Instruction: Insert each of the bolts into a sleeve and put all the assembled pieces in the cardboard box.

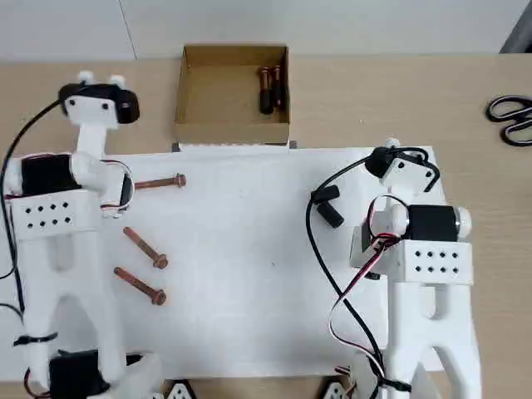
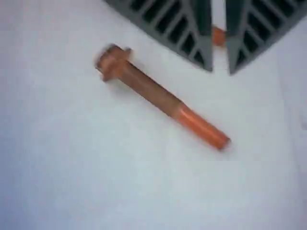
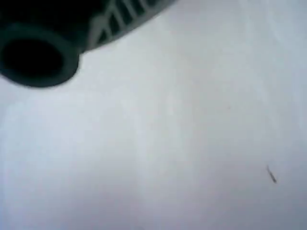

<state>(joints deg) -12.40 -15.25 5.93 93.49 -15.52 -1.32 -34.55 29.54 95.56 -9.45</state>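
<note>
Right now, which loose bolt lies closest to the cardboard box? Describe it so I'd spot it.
Find the white mat in front of the cardboard box; three copper bolts lie on its left side. Yours is the bolt nearest the box, lying straight across while the others slant.

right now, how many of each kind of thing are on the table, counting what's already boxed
loose bolts: 3
black sleeves: 3
cardboard box: 1
assembled pieces, lying in that box: 2
scissors: 1
total: 10
</note>
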